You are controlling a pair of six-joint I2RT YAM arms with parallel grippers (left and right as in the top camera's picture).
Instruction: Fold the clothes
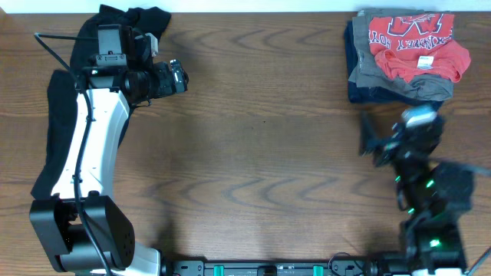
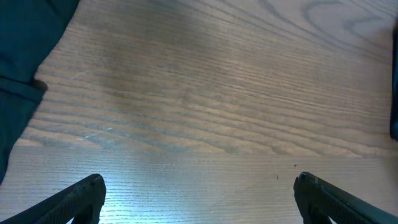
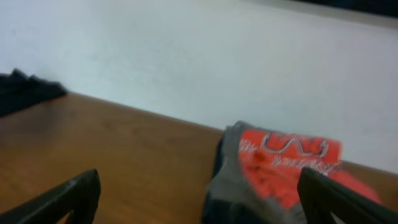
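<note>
Left hand [image 2: 198, 198] and right hand [image 3: 200, 198] gape wide, empty; red T-shirt [image 1: 418, 47] lies folded at 1 o'clock.
Advised: left hand pinches an edge of the black garment [image 1: 126, 19], 10 o'clock, and draws it flat onto the counter [image 1: 261, 153].

Under me I have a wooden table [image 1: 261, 153], brown, with a wavy darker grain running along its length. Seen from close up its surface looks paler, with fine straight lines, a soft sheen of light and a tiny dark speck [image 2: 295, 166]. A white wall [image 3: 186, 56] rises straight from the table's far edge. Along the near edge runs a black rail [image 1: 268, 269] with green fittings.
</note>
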